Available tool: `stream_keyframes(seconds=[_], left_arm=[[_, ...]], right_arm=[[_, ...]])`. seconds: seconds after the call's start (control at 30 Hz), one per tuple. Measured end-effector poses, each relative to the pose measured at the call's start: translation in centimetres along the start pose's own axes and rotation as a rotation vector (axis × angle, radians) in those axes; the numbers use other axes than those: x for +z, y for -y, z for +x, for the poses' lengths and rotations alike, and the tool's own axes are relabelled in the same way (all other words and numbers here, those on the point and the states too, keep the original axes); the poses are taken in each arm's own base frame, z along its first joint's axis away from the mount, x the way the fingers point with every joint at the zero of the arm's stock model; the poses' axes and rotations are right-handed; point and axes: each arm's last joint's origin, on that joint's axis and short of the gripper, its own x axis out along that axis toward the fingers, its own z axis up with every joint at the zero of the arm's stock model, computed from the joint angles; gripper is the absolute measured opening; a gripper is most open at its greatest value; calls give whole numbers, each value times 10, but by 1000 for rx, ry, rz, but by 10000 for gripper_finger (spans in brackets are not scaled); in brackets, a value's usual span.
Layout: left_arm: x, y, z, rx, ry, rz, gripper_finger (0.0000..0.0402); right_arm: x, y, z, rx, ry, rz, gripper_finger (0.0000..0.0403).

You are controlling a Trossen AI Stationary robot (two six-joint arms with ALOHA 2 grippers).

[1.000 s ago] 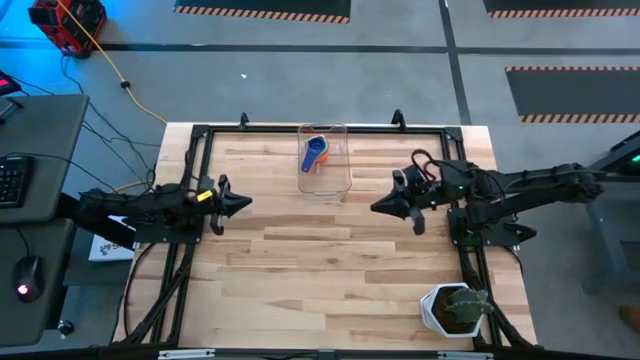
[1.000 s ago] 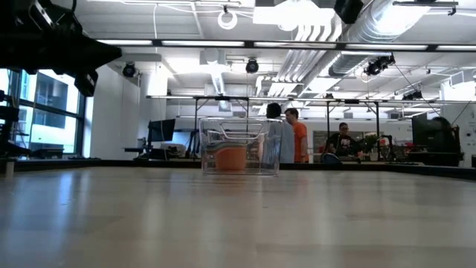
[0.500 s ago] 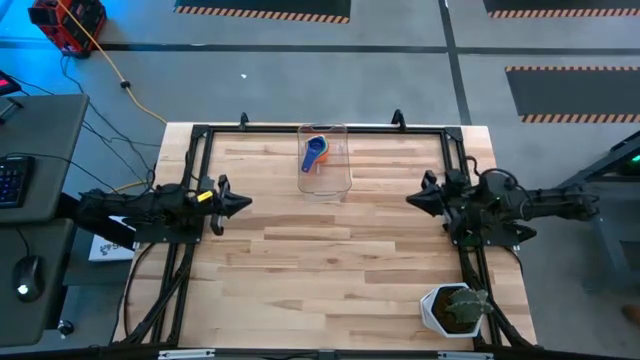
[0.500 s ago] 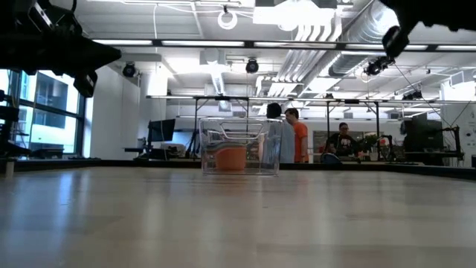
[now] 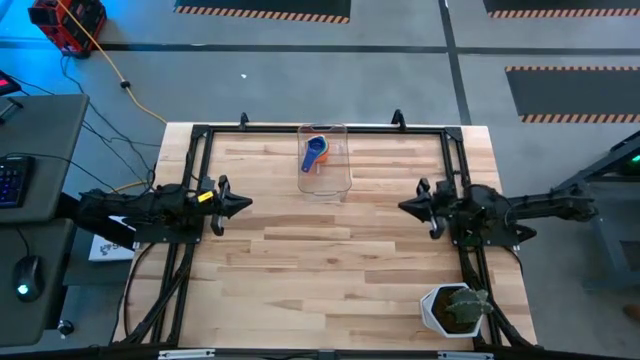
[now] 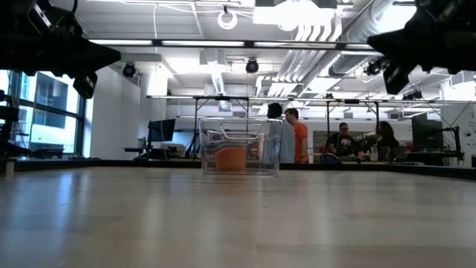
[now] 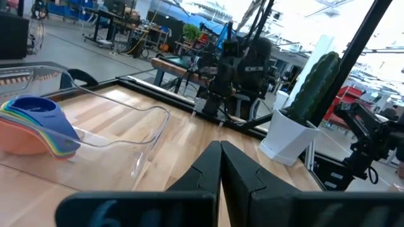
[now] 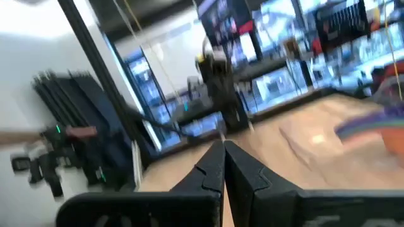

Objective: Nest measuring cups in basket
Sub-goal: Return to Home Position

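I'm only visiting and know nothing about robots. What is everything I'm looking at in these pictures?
measuring cups: one nested stack, blue on top, orange at the bottom, inside the basket.
basket: one, clear, mid-way along one table edge.
plant pot: one, white with a green plant, at the corner opposite the basket's edge, on the right arm's side.
table: one, light wood, dark frame.
people: several, one in orange, in the room behind the table.
keyboard: one, dark, on a desk beside the table.
left hand: one, dark, shut, empty, at the table's left side.
right hand: one, dark, shut, empty, at the table's right side.
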Motion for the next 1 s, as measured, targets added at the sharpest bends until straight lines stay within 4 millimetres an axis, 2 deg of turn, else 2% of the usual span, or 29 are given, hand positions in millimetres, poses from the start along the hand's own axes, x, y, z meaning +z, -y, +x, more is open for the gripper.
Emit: stream_keyframes(seconds=[0.1,0.2,0.4,0.8,1.0], left_arm=[[0,0,0,0,0,0,1],[0,0,0,-4,-1,0,1],[0,0,0,-4,-1,0,1],[0,0,0,-11,-4,0,1],[0,0,0,-9,1,-1,1]], right_arm=[[-5,1,-2,5,-60,-25,0],[-4,1,-5,5,-46,-22,0],[-12,5,-19,-26,-121,10,0],[-15,6,-18,-26,-158,-123,0],[-16,6,-17,-34,-173,-88,0]])
